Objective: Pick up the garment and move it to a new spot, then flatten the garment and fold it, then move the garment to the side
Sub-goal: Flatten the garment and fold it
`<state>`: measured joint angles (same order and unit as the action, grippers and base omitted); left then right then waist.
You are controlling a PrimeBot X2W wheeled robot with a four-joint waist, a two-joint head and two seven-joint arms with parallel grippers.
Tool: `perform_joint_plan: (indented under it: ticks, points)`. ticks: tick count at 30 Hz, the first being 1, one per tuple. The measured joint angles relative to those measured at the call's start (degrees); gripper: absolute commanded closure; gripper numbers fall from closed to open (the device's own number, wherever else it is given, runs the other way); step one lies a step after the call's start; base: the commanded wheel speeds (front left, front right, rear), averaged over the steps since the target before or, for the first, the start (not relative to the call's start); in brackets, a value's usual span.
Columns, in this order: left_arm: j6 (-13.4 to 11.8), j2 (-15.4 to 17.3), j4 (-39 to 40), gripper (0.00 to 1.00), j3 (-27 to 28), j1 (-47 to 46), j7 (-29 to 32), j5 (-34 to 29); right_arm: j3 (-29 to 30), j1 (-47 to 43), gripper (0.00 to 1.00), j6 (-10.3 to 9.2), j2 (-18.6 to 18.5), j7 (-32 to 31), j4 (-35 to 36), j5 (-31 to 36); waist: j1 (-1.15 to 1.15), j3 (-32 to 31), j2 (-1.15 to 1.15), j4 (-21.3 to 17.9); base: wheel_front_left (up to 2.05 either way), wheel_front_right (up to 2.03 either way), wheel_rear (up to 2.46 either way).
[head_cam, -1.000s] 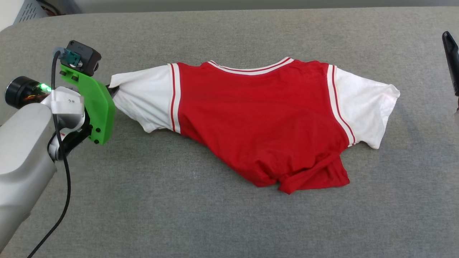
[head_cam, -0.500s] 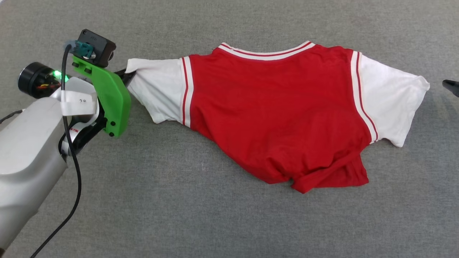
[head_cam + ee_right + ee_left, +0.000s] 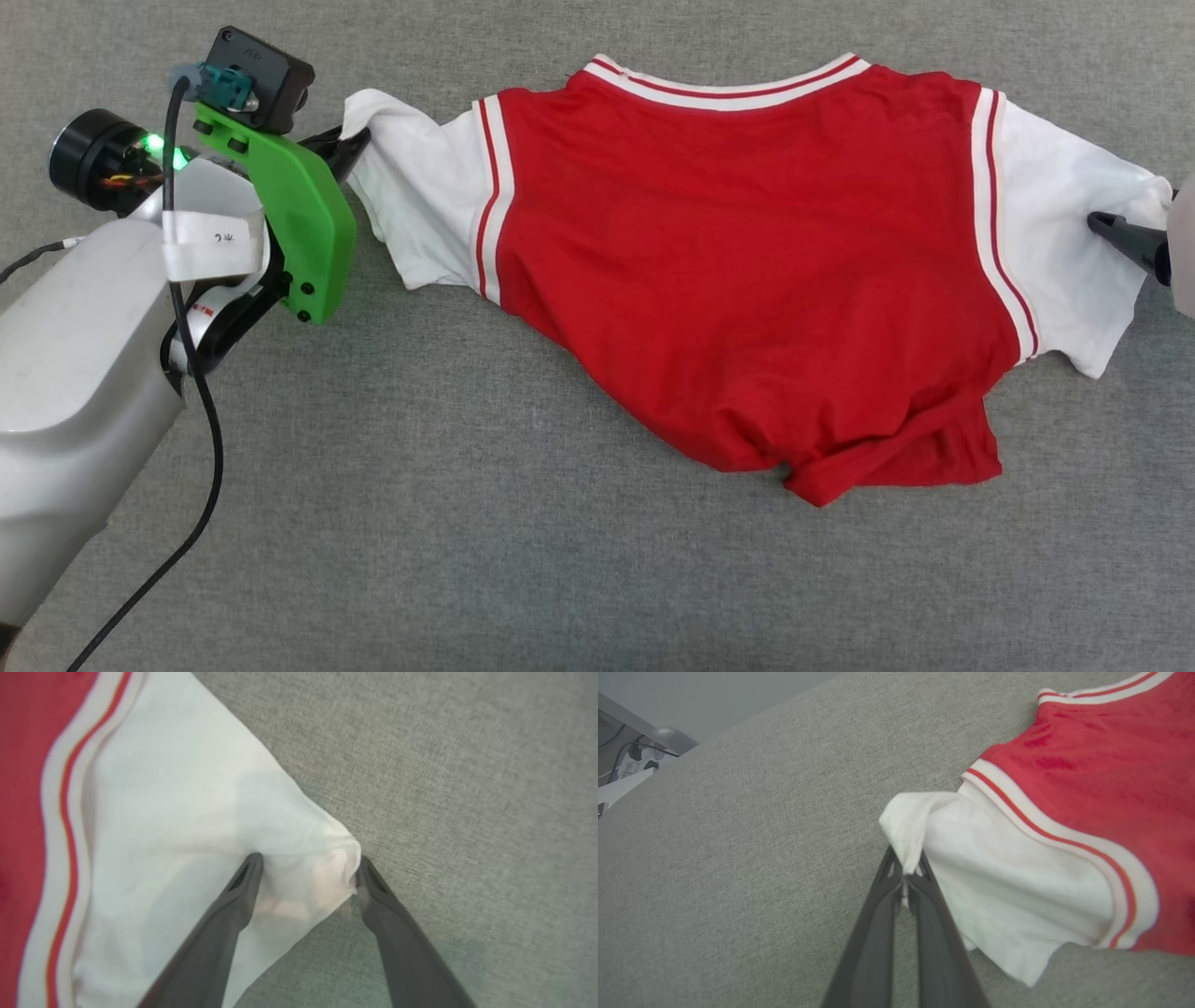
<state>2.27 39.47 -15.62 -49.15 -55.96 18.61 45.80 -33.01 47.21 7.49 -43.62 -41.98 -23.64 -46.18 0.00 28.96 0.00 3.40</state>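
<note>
Your left pincer (image 3: 905, 877) is clenched on the hem corner of the white sleeve (image 3: 1017, 882) on your left. Your right pincer (image 3: 309, 859) stands spread wide, its fingers straddling the tip of the other sleeve (image 3: 187, 812) without pinching it yet. Between them the garment (image 3: 747, 261) lies across the grey table (image 3: 467, 579), its red hem (image 3: 887, 457) bunched toward the near edge. This looks like the flattening step. Next, close the right pincer on that sleeve and draw both sleeves apart evenly.
</note>
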Motion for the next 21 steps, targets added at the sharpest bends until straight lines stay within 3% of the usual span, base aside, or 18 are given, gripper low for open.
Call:
perform_joint_plan:
  ticks: [2, 3, 4, 12, 17, 18, 21]
  points:
    - [0.0, -0.02, -0.23, 1.0, -0.04, 0.0, -0.04, 0.01, -0.35, 0.18, 0.0, 0.01, 0.13, 0.73, -1.08, -1.4, 0.0, -0.06, 0.0, -0.14, 0.0, 0.0, 0.0]
    - [0.0, -0.01, -0.41, 1.0, -0.03, 0.01, -0.25, 0.01, -0.71, 0.3, 0.05, 0.0, 0.23, 1.34, -1.36, -1.62, 0.0, -0.17, 0.0, -0.25, 0.0, 0.0, 0.0]
    - [0.0, 0.01, -0.58, 1.0, -0.07, 0.01, -0.25, 0.04, -1.18, 0.39, 1.0, -0.01, 0.24, 2.58, -1.48, -1.7, 0.0, -0.31, 0.0, -0.38, 0.0, 0.0, 0.0]
    - [0.02, 0.15, -1.83, 1.0, -0.03, 0.19, -2.16, 0.15, -3.44, 0.48, 1.0, 0.04, 1.44, 17.17, -2.52, -3.5, 0.0, -3.29, 0.0, -1.43, 0.0, 0.0, 0.0]
    - [0.03, 0.56, -0.96, 1.0, 0.79, 0.36, -4.91, 0.15, -4.26, 0.51, 1.0, 0.04, -1.18, 26.63, -0.32, -3.57, 0.0, -6.54, 0.0, -1.94, 0.0, 0.0, 0.0]
    - [0.01, 1.15, 0.56, 1.0, 1.46, 0.48, -6.69, 0.13, -4.89, 0.48, 1.0, 0.04, -3.33, 29.87, 1.86, -3.83, 0.0, -8.9, 0.0, -2.21, 0.0, 0.0, 0.0]
    - [-0.09, 2.02, 2.75, 1.0, 2.2, 0.72, -7.49, 0.24, -4.81, 0.46, 1.0, 0.04, -5.24, 32.54, 4.55, -4.19, 0.0, -11.18, 0.0, -2.47, 0.0, 0.0, 0.0]
